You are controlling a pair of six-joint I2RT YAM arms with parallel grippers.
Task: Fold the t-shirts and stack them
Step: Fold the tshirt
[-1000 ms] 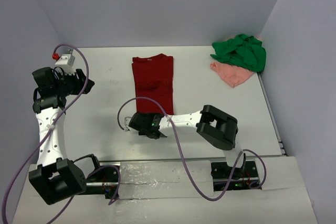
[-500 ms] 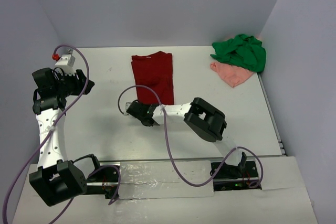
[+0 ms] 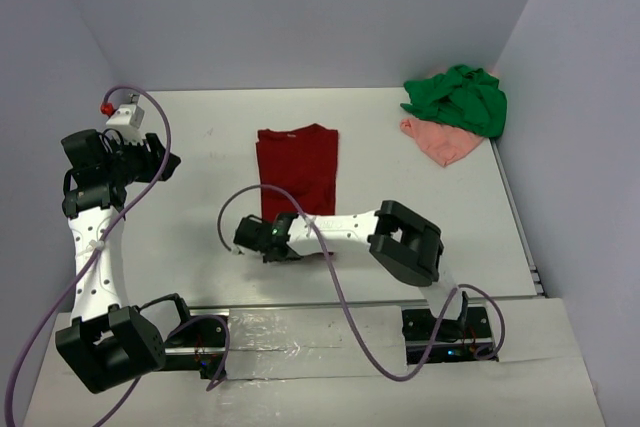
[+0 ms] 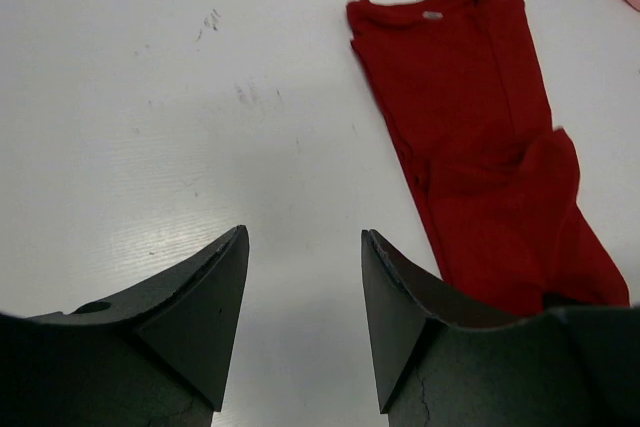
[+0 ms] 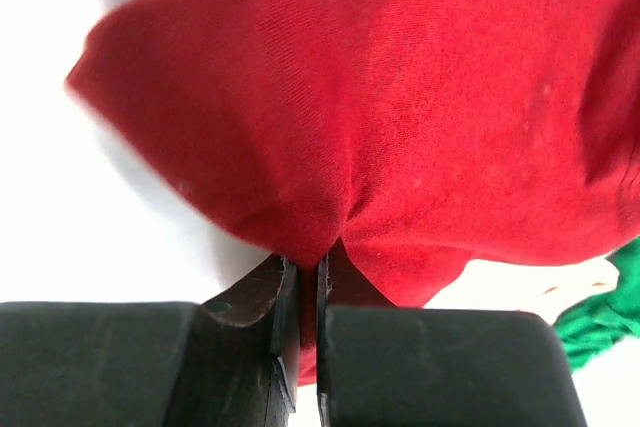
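top view, shirt: dark red t-shirt (image 3: 297, 167) lies flat mid-table as a narrow lengthwise strip, collar at the far end, hem at the near end.
top view, others: green t-shirt (image 3: 460, 97) is bunched on top of the pink t-shirt (image 3: 440, 144) in the far right corner, well apart from the red one.
top view, arms: right gripper (image 3: 262, 239) sits low at the near hem. Left gripper (image 3: 160, 162) is parked far left, well apart from the cloth.
left wrist view: left gripper jaws are apart with nothing between them and bare table (image 4: 150, 127) below. The red strip is off to the right, collar up.
right wrist view: right gripper jaws are clamped together on a pinch of red hem. The cloth puckers into the jaws, and a bit of green shows at the right edge.
step (judgement): looks like the start of the cross fold, hem to collar.
next (judgement): lift the pinched hem, carry it away towards the collar, and let go once the edges line up. A single pinch point may skew the fold.
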